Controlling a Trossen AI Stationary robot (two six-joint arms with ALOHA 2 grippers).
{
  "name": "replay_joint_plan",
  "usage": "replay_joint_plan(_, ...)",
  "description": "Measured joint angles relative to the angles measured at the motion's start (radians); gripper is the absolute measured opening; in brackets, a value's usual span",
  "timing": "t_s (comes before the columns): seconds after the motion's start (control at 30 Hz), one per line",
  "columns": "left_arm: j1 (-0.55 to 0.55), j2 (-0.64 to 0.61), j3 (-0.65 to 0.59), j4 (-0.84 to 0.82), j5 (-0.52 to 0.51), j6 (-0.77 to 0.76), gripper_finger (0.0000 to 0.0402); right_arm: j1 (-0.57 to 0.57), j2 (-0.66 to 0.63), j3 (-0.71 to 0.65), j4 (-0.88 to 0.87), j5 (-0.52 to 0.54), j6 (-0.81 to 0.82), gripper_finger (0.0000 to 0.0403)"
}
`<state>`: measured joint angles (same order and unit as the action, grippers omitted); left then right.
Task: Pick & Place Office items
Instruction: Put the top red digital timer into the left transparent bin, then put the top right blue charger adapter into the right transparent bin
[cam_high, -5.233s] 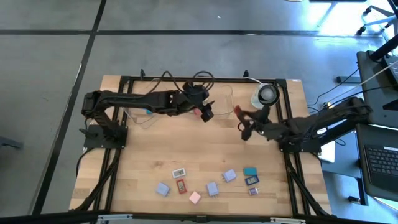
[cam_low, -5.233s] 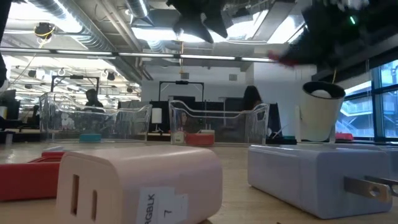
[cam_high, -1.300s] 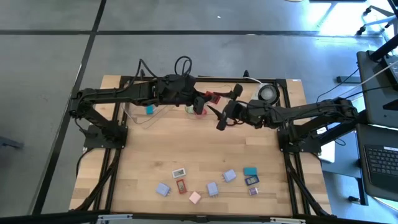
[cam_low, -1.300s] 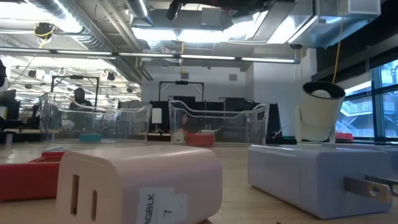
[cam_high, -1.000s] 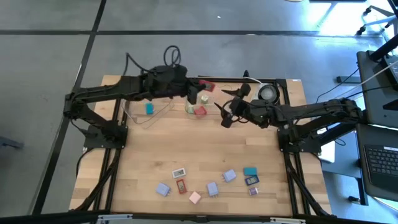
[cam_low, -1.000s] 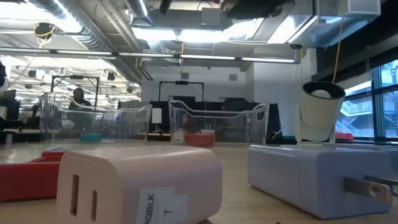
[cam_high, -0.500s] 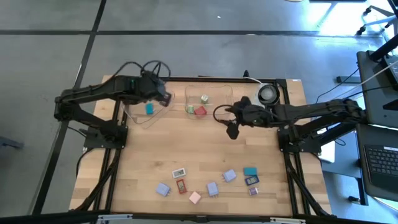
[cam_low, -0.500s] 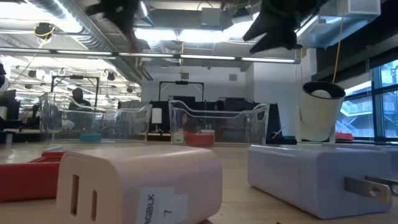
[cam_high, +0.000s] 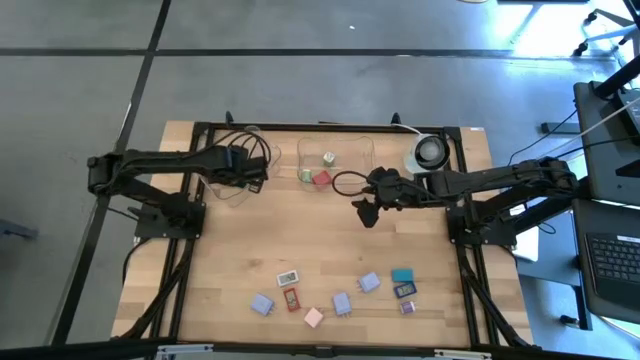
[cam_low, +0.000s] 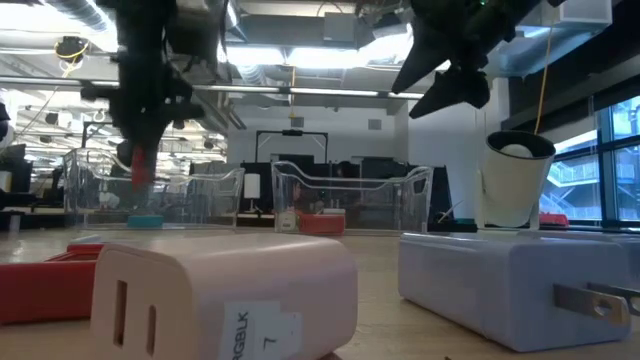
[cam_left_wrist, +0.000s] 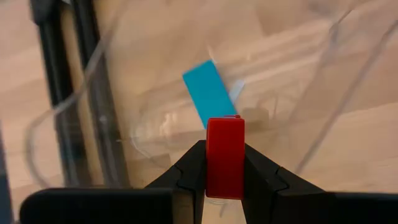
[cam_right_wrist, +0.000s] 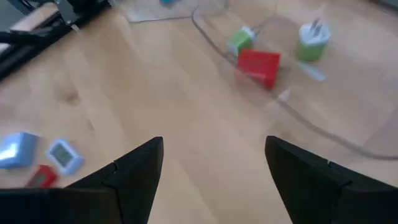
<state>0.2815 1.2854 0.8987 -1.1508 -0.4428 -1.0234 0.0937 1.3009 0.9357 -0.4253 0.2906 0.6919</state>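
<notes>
My left gripper (cam_left_wrist: 225, 163) is shut on a small red block (cam_left_wrist: 225, 140) and points steeply down over the left clear tray (cam_high: 222, 190). A teal block (cam_left_wrist: 208, 93) lies flat on that tray's floor, just below. In the low view the red block (cam_low: 143, 165) hangs at the tray's rim. My right gripper (cam_high: 365, 210) hovers open and empty over the bare wood, near side of the middle tray (cam_high: 336, 163). That tray holds a red block (cam_right_wrist: 258, 65) and two green pieces (cam_right_wrist: 239, 40). My left gripper pinches the red block by its two long side faces (cam_left_wrist: 225, 180) between its two fingers (cam_left_wrist: 193, 169). The fingers come from above, slanting steeply down. The block's far end sticks out past the fingertips, and the block is lifted clear above the tray's floor.
Several loose office items lie near the table's front edge: a white one (cam_high: 289, 277), a red one (cam_high: 291, 298), lavender ones (cam_high: 263, 304), a pink one (cam_high: 313, 317), a teal one (cam_high: 402, 274). A round white object (cam_high: 428, 152) stands at the far right.
My left gripper has carried the red block from over the middle tray toward the table's left edge and down, tipping from nearly level to steeply down, and now hangs over the left tray. My right gripper has sunk a little and rolled, now open.
</notes>
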Motion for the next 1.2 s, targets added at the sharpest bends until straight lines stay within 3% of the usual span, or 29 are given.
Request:
replay_joint_plan(0.3, 0.064, 0.000, -0.140, 0.077, 0.015, 0.101, 0.0067, 0.025, 0.055, 0.000, -0.009, -0.021, 0.188, 0.0283)
replay_joint_plan(0.57, 0.104, 0.000, -0.157, 0.092, -0.004, 0.189, 0.0068, 0.047, 0.099, 0.000, -0.010, -0.028, 0.269, 0.0283)
replay_joint_plan(0.93, 0.108, 0.000, -0.157, 0.091, -0.009, 0.268, 0.0125, 0.068, 0.103, 0.000, -0.020, -0.209, 0.301, 0.0283)
replay_joint_plan(1.1, 0.108, 0.000, -0.128, 0.071, -0.009, 0.318, 0.0159, 0.072, 0.119, 0.000, -0.105, -0.368, 0.426, 0.0283)
replay_joint_plan(1.2, 0.108, 0.000, -0.075, 0.017, -0.009, 0.378, 0.0172, 0.095, 0.139, 0.000, -0.129, -0.455, 0.389, 0.0283)
